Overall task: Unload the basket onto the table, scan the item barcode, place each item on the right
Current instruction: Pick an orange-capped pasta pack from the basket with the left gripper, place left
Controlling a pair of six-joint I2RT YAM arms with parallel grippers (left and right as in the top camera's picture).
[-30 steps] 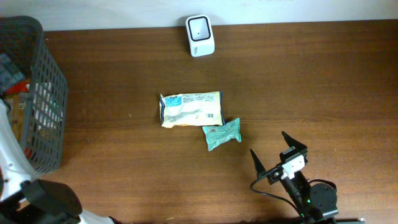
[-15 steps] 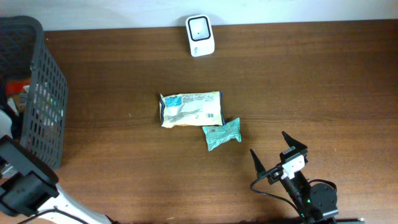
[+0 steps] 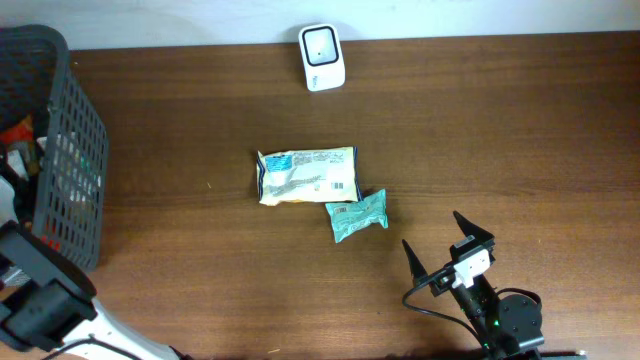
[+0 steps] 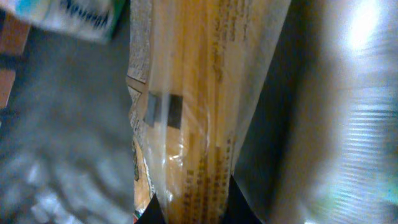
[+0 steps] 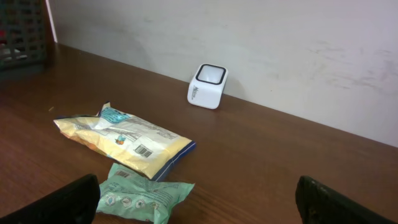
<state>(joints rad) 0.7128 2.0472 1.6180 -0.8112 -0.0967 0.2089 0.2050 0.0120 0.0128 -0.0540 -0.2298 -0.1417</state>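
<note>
Left gripper (image 4: 189,208) pinched on clear orange-yellow noodle packet (image 4: 186,112), glossy wrap, dark printed square, fine text

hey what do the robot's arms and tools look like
The right tool has pointed black fingers, a white block between them, a thin black cable and a green light on its black base. The left arm is white with a black boxy joint.

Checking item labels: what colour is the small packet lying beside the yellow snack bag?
Mint green small packet with a printed pattern; clearest in the right wrist view.
</note>
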